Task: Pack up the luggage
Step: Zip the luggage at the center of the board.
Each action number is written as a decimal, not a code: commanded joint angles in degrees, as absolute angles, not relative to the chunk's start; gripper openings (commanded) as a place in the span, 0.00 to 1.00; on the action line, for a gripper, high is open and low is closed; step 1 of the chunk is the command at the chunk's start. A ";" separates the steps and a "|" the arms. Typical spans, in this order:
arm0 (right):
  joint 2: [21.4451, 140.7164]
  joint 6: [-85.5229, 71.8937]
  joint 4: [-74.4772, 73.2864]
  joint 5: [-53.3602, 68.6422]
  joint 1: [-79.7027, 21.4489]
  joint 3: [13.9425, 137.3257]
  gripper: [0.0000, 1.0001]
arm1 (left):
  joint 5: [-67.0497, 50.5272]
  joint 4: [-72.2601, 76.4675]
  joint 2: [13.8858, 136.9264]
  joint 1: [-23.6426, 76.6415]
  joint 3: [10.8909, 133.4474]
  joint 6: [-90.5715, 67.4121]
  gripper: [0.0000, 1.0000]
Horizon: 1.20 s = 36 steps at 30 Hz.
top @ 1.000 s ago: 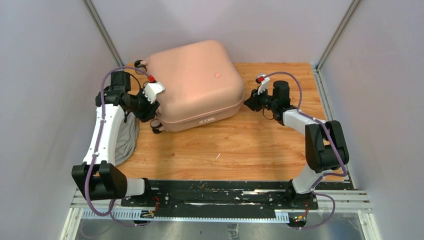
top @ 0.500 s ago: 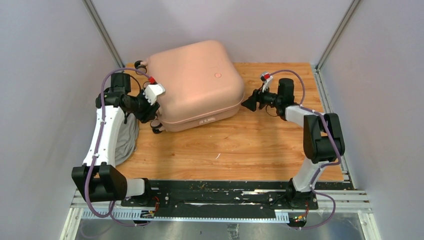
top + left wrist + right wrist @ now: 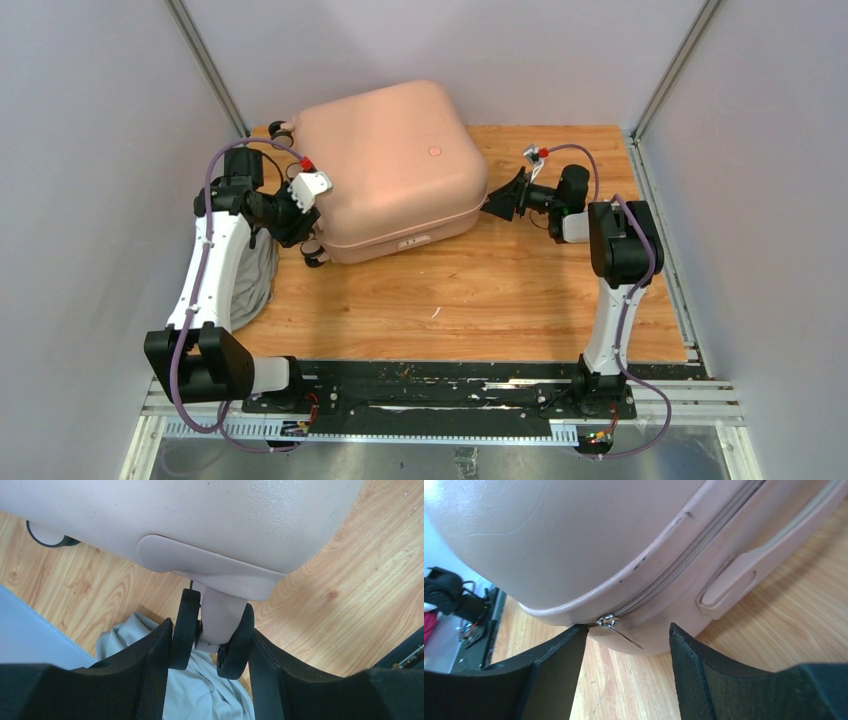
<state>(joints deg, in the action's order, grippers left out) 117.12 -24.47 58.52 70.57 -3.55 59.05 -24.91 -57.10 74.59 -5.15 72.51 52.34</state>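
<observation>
From above, the luggage [image 3: 385,160] lies flat and closed at the far left part of the wooden table [image 3: 480,290]. The left gripper [image 3: 300,218] is at its wheel side and the right gripper [image 3: 497,205] is at the opposite corner. A grey cloth [image 3: 258,285] lies outside the case, under the left arm. I judge that the case must first be opened, so packing has not started.

In the left wrist view, the left gripper [image 3: 210,630] appears to pinch a twin caster [image 3: 220,610], one finger against each black tyre. The tyres can roll, so this hold may slip. The case could then turn on the table when the other arm pulls.

In the right wrist view, the right gripper [image 3: 626,629] is spread wide. The small silver zip puller [image 3: 608,622] hangs between the fingers and neither touches it. The puller is thin and dangles freely, so the fingers may close on air or push it flat against the shell. The slider sits at a rounded corner of the zip track [image 3: 684,555]. A pull that does not follow the curve could jam it or drag the whole case.
</observation>
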 commanded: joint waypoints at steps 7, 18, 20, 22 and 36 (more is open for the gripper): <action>123.97 -47.74 91.41 78.45 -4.60 63.76 0.59 | -20.15 -56.69 74.27 -5.80 72.19 53.53 0.00; 122.47 -48.98 91.46 78.77 -4.65 63.30 0.00 | -19.55 -56.78 74.12 -5.80 73.22 52.40 0.00; 121.95 -49.25 91.43 78.67 -4.65 62.88 0.00 | -19.44 -56.94 73.93 -5.78 73.45 52.59 0.00; 121.23 -49.18 91.47 78.30 -4.74 61.81 0.00 | -19.42 -57.04 73.87 -5.78 73.59 52.65 0.00; 109.92 -41.94 89.75 72.27 -9.23 48.42 0.00 | -24.28 -57.00 74.88 -5.71 76.73 47.99 0.00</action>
